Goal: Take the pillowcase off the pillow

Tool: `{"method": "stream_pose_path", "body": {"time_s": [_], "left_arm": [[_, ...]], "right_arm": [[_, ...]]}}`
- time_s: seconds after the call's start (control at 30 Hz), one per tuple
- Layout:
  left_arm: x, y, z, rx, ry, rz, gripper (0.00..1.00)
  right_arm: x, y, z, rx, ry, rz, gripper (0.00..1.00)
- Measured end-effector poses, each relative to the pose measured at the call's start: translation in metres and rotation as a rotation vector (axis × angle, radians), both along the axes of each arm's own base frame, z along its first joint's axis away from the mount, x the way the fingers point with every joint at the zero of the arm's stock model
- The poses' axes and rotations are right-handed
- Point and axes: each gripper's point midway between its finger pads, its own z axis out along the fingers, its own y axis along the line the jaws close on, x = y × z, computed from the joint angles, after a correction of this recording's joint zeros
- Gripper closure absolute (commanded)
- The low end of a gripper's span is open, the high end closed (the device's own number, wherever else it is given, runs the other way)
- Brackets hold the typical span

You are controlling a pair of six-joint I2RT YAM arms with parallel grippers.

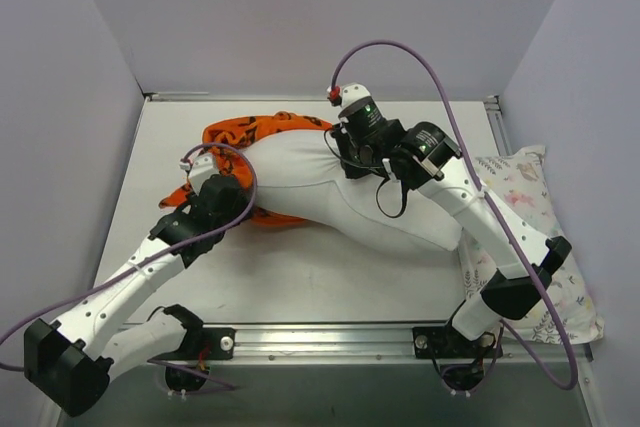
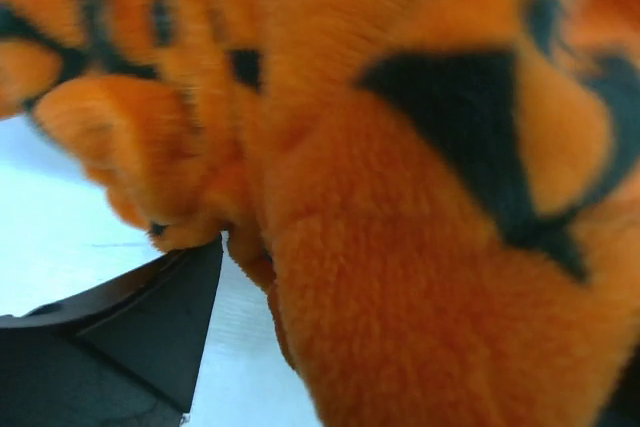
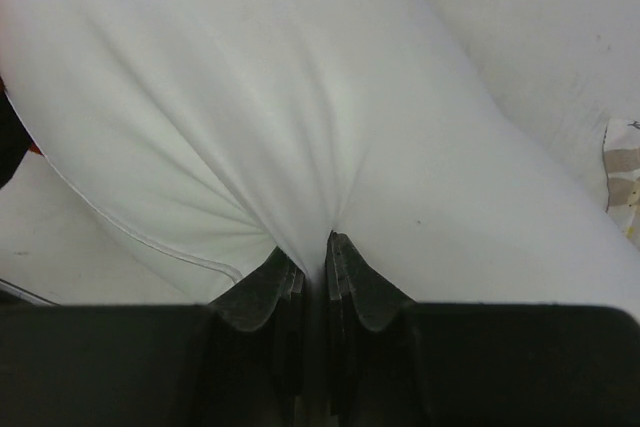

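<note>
Pillow [image 1: 340,202]: plain white and plump, lying slantwise across the middle of the table [image 1: 300,282], most of it bare.
Pillowcase [image 1: 240,132]: bright orange with black shapes, bunched up over the pillow's far left end, with some of it on the table beside that end.
Right pincer [image 3: 318,247]: fingers almost together, pinching a fold of the white pillow near its middle, with the cloth pulled into creases there.
Left pincer [image 1: 207,172]: tip buried in the orange cloth on the left. One dark finger [image 2: 150,337] seen low beside the fuzzy cloth, the other mostly hidden. Wide open, but cannot tell whether holding anything.
Other pillow [image 1: 525,187]: white with pale flower print, at the right edge of the table, partly under the right arm.
</note>
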Motion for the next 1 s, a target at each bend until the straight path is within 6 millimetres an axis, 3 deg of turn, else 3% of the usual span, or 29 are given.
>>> {"method": "stream_pose_path", "body": {"time_s": [0.2,0.3,0.43,0.8,1.0], "left_arm": [[0.023,0.072,-0.027,-0.044,0.020,0.277,0.76],[0.033,0.094,-0.033,-0.094,0.022,0.359,0.89],[0.045,0.107,-0.043,-0.136,0.045,0.402,1.00],[0.090,0.150,-0.069,-0.209,0.154,0.520,1.00],[0.091,0.177,-0.102,-0.197,0.255,0.604,1.00]], "right_arm": [[0.001,0.000,0.000,0.030,0.023,-0.001,1.00],[-0.002,0.003,0.002,0.053,0.034,0.009,1.00],[-0.006,0.003,0.006,0.073,0.035,0.019,1.00],[-0.023,-0.002,0.031,0.155,0.019,0.060,1.00],[-0.034,-0.018,0.049,0.187,-0.005,0.058,1.00]]}}
